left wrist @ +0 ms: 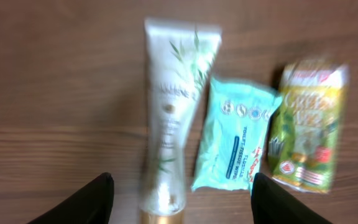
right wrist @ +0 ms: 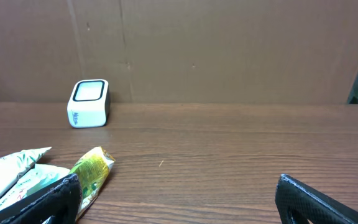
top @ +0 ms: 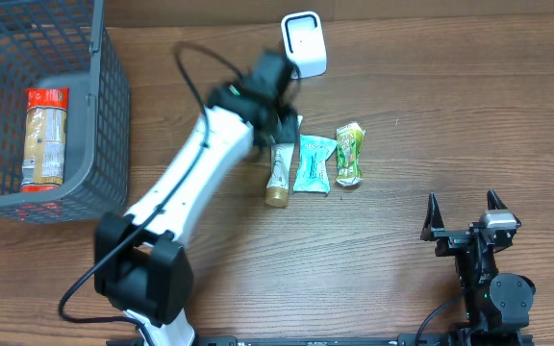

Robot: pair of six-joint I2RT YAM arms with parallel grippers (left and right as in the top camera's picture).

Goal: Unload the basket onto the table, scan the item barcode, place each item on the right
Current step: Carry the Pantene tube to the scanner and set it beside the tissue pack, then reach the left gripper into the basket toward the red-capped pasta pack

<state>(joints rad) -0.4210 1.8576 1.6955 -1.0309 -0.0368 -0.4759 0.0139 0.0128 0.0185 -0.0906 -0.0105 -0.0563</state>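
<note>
Left gripper (left wrist: 182, 182) hangs open over the tube (left wrist: 171, 106), which lies flat on the table (top: 383, 279) touching the wipes (left wrist: 232, 140) — closing here would pinch nothing. Right gripper (top: 463, 204) stands wide, empty — scanner (top: 303, 43) far off.
</note>
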